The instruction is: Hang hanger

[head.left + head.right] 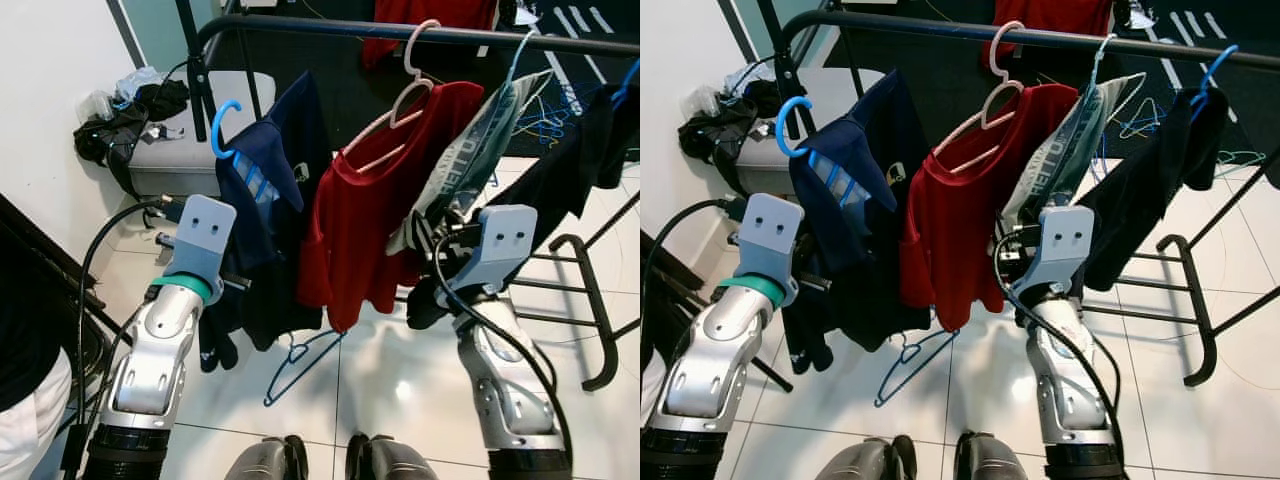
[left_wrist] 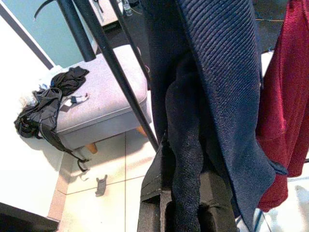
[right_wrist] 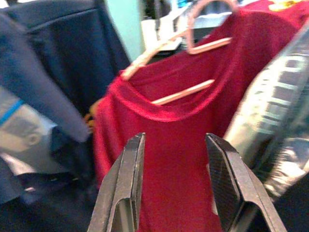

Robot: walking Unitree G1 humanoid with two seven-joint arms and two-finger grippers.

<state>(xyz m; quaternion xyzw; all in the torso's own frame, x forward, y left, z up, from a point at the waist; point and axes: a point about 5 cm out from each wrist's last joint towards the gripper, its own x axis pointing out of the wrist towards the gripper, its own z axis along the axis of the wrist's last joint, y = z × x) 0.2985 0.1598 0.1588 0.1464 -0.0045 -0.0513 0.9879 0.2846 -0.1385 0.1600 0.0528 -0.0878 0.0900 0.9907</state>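
A black rail (image 1: 420, 33) runs across the top of the head views, and clothes hang along it. The blue hanger (image 1: 222, 128) carries a navy shirt (image 1: 265, 190) and sits just below the rail near its left bend, its hook open in the air and not over the bar. The left gripper (image 2: 186, 208) is raised under that shirt; in the left wrist view its black fingers (image 2: 159, 193) are closed tight on a fold of the dark cloth, which runs up between them. Next along, a pink hanger (image 1: 400, 100) is hooked on the rail with a red shirt (image 1: 365, 215) on it, then a grey-green printed garment (image 1: 470, 160), then a black one (image 1: 1150, 190) on another blue hook at the right. The right gripper (image 3: 181, 193) is lifted in front of the red shirt, its two fingers spread wide with nothing between them and the red cloth beyond. On the white tile floor (image 1: 400, 380) under the clothes lies a thin blue wire hanger (image 1: 300, 355). Behind the rack at the left stands a grey stool (image 2: 101, 104) with dark clothes heaped on its near end.
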